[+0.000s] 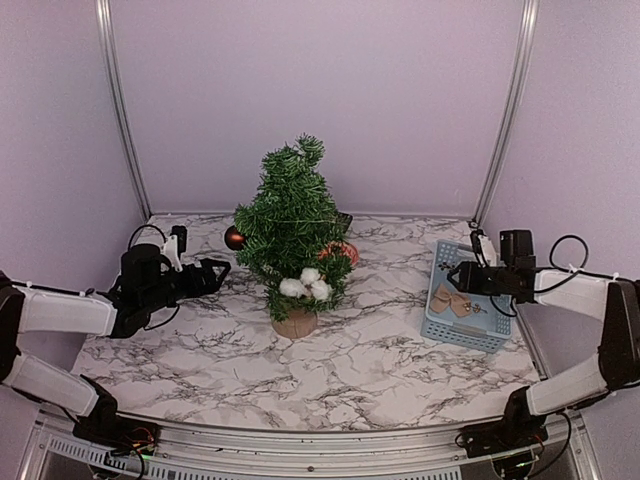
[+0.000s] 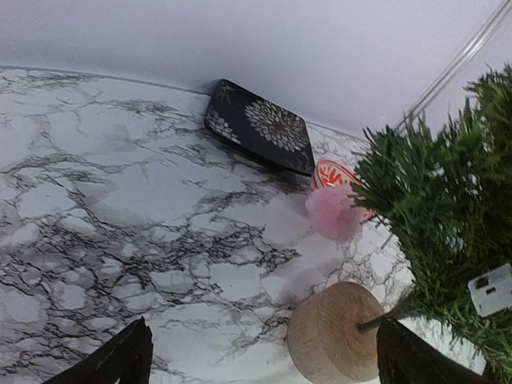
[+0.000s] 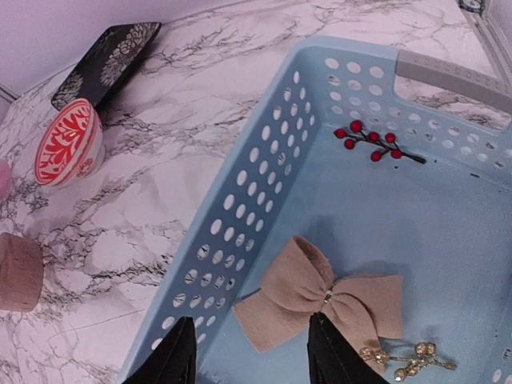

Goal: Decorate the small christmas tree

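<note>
The small christmas tree [image 1: 290,225] stands mid-table on its round wood base [image 1: 296,322]; white puffs [image 1: 308,284] hang low on it and a dark red bauble [image 1: 234,237] shows at its left side. My left gripper [image 1: 215,270] is open, left of the tree; in the left wrist view its fingers [image 2: 120,364] stand wide, with the base [image 2: 336,332] just inside the right one. My right gripper [image 3: 252,360] is open over the blue basket [image 3: 248,208], its fingers astride the left loop of a tan bow [image 3: 324,300].
The basket [image 1: 465,300] at the right also holds a red berry sprig [image 3: 376,142] and a gold trinket [image 3: 400,358]. Behind the tree lie a dark patterned plate [image 2: 260,126], a red-and-white ornament [image 2: 336,172] and a pink pompom [image 2: 334,212]. Walls enclose the table.
</note>
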Robot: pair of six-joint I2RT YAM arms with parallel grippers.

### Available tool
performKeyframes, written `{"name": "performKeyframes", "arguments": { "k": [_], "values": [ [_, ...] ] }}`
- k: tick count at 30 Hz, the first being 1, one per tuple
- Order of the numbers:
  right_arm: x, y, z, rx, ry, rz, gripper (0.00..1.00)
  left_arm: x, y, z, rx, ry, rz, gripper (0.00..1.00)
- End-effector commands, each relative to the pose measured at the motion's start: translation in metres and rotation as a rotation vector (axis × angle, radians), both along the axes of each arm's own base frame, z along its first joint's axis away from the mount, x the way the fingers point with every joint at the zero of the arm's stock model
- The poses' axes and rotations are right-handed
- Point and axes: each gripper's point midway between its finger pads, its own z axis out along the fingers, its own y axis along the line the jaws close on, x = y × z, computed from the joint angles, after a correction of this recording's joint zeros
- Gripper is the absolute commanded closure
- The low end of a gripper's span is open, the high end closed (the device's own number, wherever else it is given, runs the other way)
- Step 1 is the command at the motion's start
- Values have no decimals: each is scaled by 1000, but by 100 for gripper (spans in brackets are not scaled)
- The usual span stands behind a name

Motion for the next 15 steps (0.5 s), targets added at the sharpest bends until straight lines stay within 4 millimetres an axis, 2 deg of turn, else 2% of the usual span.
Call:
{"name": "performKeyframes", "arguments": {
  "k": [1,4,7,10,15],
  "values": [
    [13,48,47,79,-155,154,54,-30,-31,-26,19,59,-120,1],
    [14,68,51,91,-159,214,55,-45,-47,-39,-12,96,-163,3],
    [16,80,60,118,-187,245,55,-54,-63,-47,-56,123,-207,12],
    [17,91,64,135,-197,272,55,-55,-78,-54,-78,149,-236,23],
    [16,111,59,161,-185,315,56,-50,-94,-58,-143,160,-250,31]
  ]
}}
